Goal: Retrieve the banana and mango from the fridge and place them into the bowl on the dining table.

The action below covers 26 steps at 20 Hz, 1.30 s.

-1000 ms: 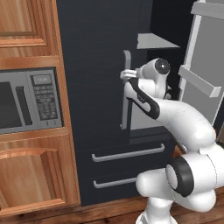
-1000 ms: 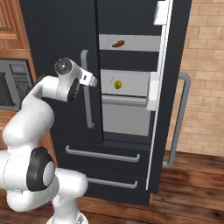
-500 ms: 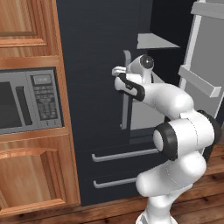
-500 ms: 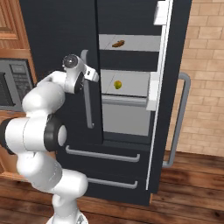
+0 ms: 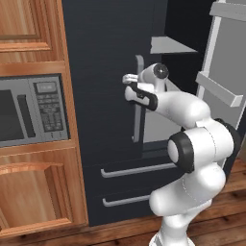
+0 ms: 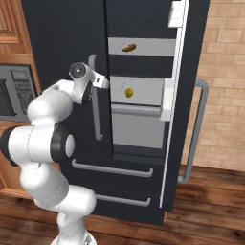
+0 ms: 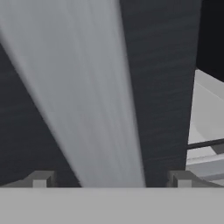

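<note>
The black fridge point(image 6: 62, 38) has its right door point(image 6: 184, 95) swung open and its left door shut. On the upper inner shelf lies the banana point(image 6: 129, 48). The mango point(image 6: 128, 93) sits on the shelf below. My gripper point(image 6: 103, 82) is up against the left door's silver bar handle point(image 6: 95, 110), left of the fruit. In the hand view the gripper point(image 7: 109, 179) is open, with the handle point(image 7: 100, 109) running close between its fingertips point(image 7: 40, 179). From the left, the gripper point(image 5: 127, 79) meets the handle point(image 5: 138, 115) near its top. The bowl and dining table are out of view.
A silver microwave point(image 5: 29, 108) is built into the wooden cabinets left of the fridge. The open door point(image 5: 226, 91) with its shelf bins stands out on the right. Two drawers with bar handles point(image 6: 115, 170) lie below. A brick wall point(image 6: 225, 57) stands at the far right.
The arm has stretched out and pushed the open gripper forward onto the left door's handle. The fruit and the doors have not moved.
</note>
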### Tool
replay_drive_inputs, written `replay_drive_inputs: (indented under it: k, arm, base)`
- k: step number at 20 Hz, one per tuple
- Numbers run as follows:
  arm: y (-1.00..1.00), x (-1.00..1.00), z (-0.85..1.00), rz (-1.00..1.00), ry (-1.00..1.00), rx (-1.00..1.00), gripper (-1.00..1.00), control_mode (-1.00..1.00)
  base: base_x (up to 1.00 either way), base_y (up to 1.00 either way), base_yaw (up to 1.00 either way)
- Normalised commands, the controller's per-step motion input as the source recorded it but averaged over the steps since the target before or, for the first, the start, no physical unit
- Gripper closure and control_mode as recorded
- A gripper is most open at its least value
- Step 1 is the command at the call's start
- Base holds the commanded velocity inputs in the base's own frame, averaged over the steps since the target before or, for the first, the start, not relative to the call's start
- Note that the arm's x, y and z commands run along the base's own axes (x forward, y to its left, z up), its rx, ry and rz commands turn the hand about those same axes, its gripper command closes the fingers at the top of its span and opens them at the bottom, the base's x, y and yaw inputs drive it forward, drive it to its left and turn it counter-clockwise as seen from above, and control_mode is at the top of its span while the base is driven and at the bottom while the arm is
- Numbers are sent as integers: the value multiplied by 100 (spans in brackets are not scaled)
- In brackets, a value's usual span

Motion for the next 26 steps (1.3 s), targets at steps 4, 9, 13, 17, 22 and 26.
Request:
replay_drive_inputs:
  k: [4, 9, 13, 17, 22, 26]
  arm:
    - [0, 36, -4, 0, 7, 0, 100, -100]
    - [26, -64, 8, 0, 48, 0, 100, -100]
    - [53, -100, 25, 0, 52, 2, 100, -100]
    - [88, -100, 13, 0, 37, 1, 100, -100]
    - [100, -100, 0, 0, 14, 0, 100, -100]
    - [100, -100, 0, 0, 11, 0, 100, -100]
  base:
    - [0, 0, 0]
    - [0, 0, 0]
    - [0, 0, 0]
    - [0, 0, 0]
    - [0, 0, 0]
    - [0, 0, 0]
